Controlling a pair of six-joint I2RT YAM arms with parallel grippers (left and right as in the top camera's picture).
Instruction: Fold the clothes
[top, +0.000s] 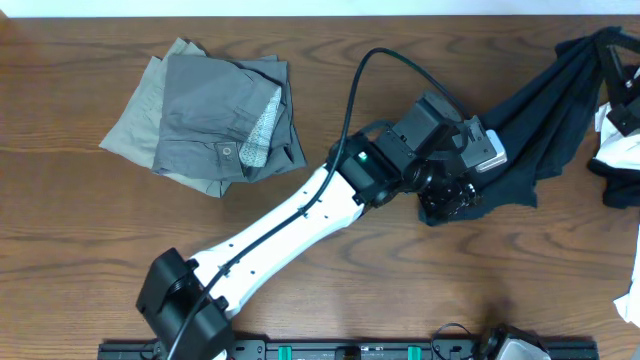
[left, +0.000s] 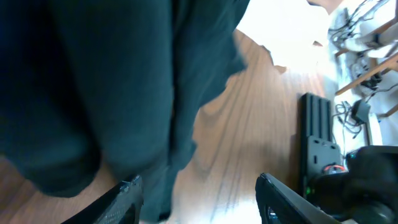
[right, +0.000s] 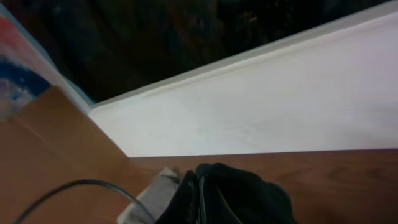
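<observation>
A long black garment (top: 540, 120) stretches from the table's middle right up to the far right corner. My left gripper (top: 455, 195) is over its lower end. In the left wrist view the left gripper (left: 199, 199) is open, with the black fabric (left: 112, 81) hanging over the left finger and bare wood between the jaws. My right gripper (top: 608, 50) holds the garment's upper end lifted. In the right wrist view the right gripper (right: 199, 193) is shut on bunched black fabric (right: 249, 193). A folded grey piece (top: 220, 120) with a waistband button lies on a khaki piece (top: 130, 135) at the back left.
A black cable (top: 350, 90) loops up from the left arm over the table's middle. A black rail (top: 350, 350) runs along the front edge and also shows in the left wrist view (left: 317, 130). A white board (right: 280, 99) stands behind the table's far edge.
</observation>
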